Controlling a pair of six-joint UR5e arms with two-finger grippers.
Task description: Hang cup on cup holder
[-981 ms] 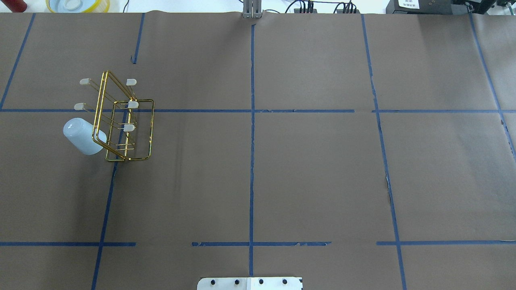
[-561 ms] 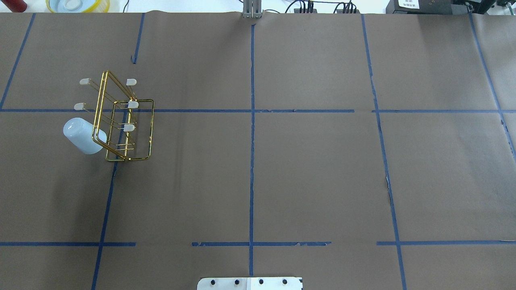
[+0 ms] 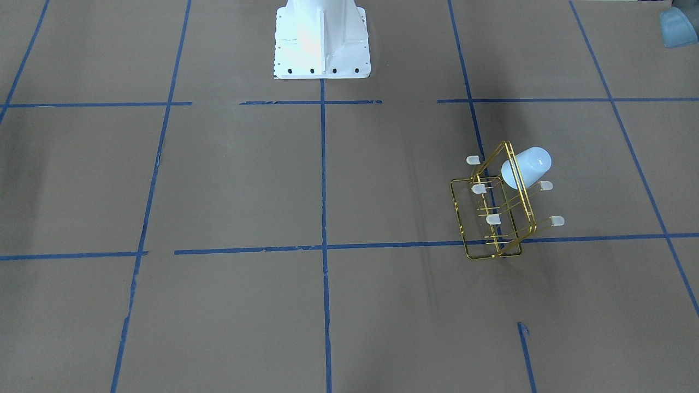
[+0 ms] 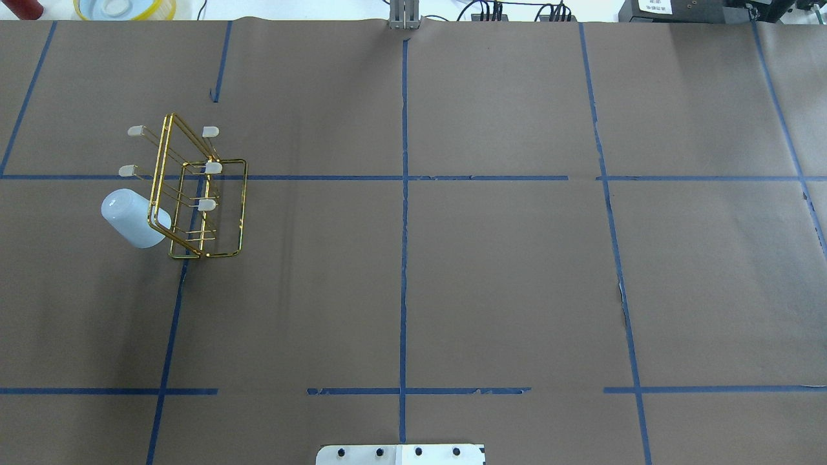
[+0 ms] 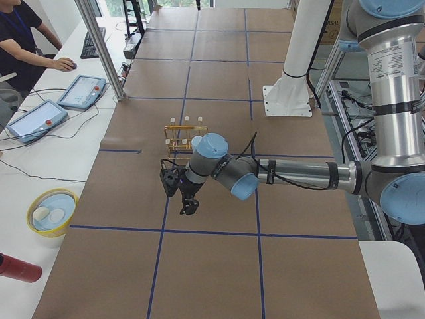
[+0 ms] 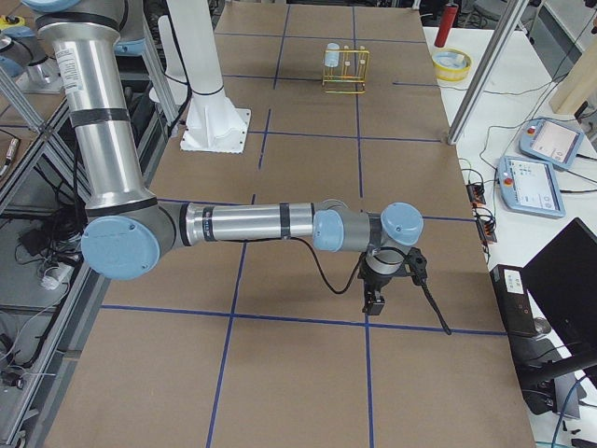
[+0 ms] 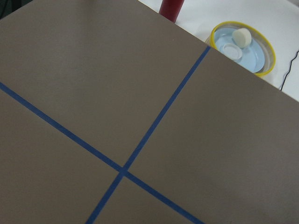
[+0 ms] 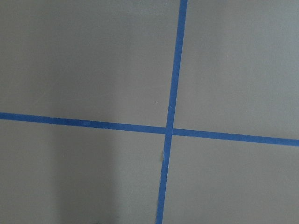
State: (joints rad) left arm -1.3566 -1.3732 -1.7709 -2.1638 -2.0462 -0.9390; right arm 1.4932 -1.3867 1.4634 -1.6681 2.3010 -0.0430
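Observation:
The pale blue-white cup (image 4: pixel 132 218) sits mouth-first over a prong of the gold wire cup holder (image 4: pixel 207 205), on its left side, tilted with its base pointing outward. Both also show in the front-facing view, the cup (image 3: pixel 527 166) on the holder (image 3: pixel 493 219). No gripper touches them. My left gripper (image 5: pixel 188 203) shows only in the exterior left view, over the table nearer that camera than the holder (image 5: pixel 184 135). My right gripper (image 6: pixel 373 301) shows only in the exterior right view, far from the holder (image 6: pixel 345 67). Both grippers are open.
A yellow-rimmed bowl (image 5: pixel 51 211) and a red bottle (image 5: pixel 16 268) stand on the white surface past the table's far edge, at the left. The robot's white base (image 3: pixel 321 38) is at the table's near edge. An operator (image 5: pixel 26 33) sits at the far side.

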